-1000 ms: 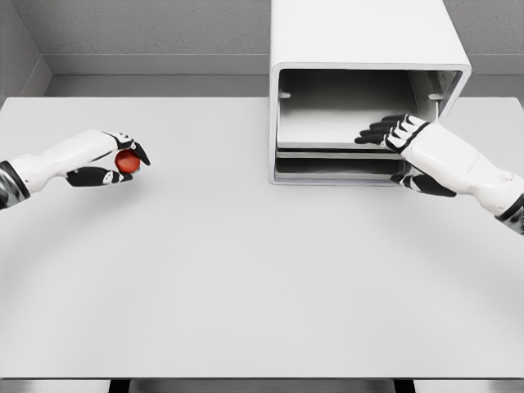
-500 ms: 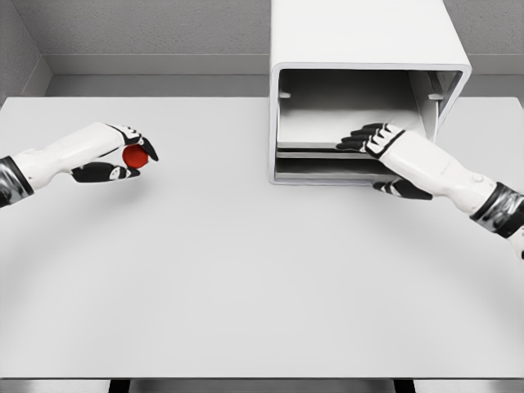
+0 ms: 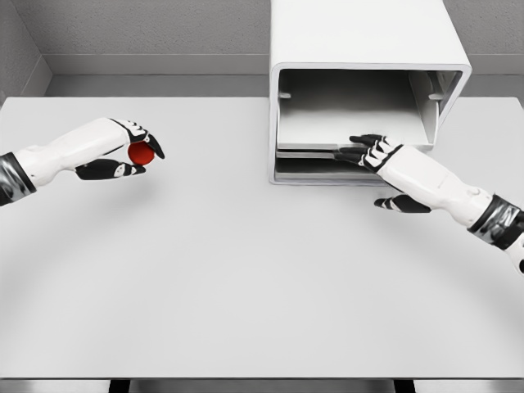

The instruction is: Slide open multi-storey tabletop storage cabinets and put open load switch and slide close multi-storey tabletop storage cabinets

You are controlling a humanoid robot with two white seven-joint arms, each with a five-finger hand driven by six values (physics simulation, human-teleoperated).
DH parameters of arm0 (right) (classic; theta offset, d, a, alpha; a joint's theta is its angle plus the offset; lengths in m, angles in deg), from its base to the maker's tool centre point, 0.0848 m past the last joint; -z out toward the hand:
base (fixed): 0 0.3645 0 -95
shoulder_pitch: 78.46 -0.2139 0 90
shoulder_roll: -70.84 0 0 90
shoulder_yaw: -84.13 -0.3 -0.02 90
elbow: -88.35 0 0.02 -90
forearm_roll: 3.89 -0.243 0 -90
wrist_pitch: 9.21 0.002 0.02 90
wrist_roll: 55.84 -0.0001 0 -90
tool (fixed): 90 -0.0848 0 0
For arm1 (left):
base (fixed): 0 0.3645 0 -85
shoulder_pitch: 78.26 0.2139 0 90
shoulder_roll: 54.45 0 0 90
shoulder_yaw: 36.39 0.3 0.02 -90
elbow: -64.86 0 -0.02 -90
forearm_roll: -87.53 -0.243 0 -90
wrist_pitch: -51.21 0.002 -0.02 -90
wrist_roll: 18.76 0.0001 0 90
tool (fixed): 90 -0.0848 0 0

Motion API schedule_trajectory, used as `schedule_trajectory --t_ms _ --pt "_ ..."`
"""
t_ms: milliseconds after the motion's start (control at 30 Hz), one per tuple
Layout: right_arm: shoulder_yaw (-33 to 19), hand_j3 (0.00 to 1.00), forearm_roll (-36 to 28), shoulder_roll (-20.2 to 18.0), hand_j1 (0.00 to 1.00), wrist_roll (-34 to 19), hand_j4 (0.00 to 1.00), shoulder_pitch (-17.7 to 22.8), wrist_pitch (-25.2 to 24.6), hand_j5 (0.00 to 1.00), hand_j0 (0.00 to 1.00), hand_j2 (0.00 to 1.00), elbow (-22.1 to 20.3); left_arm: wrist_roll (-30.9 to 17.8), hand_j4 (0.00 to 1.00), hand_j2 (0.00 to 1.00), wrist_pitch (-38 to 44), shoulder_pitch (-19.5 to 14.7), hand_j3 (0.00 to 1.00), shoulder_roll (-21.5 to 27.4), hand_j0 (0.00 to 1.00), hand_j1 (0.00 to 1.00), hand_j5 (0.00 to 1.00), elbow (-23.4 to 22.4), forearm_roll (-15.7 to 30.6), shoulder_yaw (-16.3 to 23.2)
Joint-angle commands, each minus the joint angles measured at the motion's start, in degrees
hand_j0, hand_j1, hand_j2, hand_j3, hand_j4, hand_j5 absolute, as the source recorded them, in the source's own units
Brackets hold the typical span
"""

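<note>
A small red round load switch (image 3: 140, 153) is pinched in my left hand (image 3: 146, 160), held just above the table at the left. The white storage cabinet (image 3: 360, 33) stands at the back, right of centre, with its front open. An upper tray (image 3: 327, 123) and a lower tray (image 3: 315, 169) show inside it. My right hand (image 3: 370, 164) reaches in from the right, fingers (image 3: 360, 148) stretched flat along the upper tray's front lip, thumb (image 3: 397, 203) low in front of the cabinet. It grips nothing.
The white table (image 3: 246, 270) stretches wide in front of the cabinet. Grey walls close the back and the left. The cabinet's side walls flank the trays.
My right hand has drawn back out of the cabinet, leftward and lower, to the tray's front lip. My left hand has drifted right and a little up with the red switch.
</note>
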Motion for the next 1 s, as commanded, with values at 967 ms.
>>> schedule_trajectory --t_ms 967 --pt "-7.59 0.99 -1.3 -3.64 0.99 0.46 0.99 7.91 -0.02 0.99 0.99 0.99 -8.4 0.03 0.53 0.53 0.17 0.35 0.53 0.08 0.53 0.53 0.53 8.42 0.45 -3.0"
